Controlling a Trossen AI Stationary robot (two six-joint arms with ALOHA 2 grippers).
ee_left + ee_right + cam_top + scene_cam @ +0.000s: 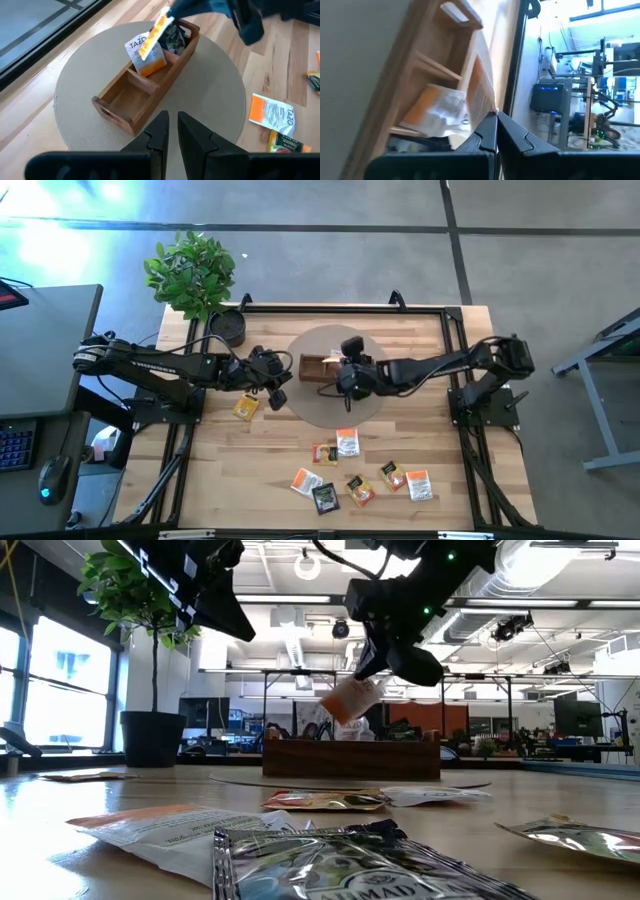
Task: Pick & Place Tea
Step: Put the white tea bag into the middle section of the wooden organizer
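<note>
One claw is over the round mat (335,405) when you look down from above: your right claw (345,380) sits at the wooden tray (322,367), your left claw (277,392) hangs just off the mat's edge near a yellow packet (246,408) on the counter (420,350). Loose packets (360,478) lie scattered nearer the front edge, well apart from both claws.

From counter height, you see the right claw clamped on a white-and-orange packet (352,700), tilted, hanging just above the tray (350,758). More packets (330,860) lie flat in the foreground.

Your left wrist camera shows its own fingers (161,131) nearly together, holding nothing, aimed at the tray (145,82). The held packet (159,27) hangs over the middle compartment, above a Tazo packet (145,52) already leaning inside; a dark packet (175,40) sits in the compartment beyond.

Your right wrist camera shows its fingers (487,135) pinched on the packet's (481,97) edge, with the tray (427,65) close behind it.
</note>
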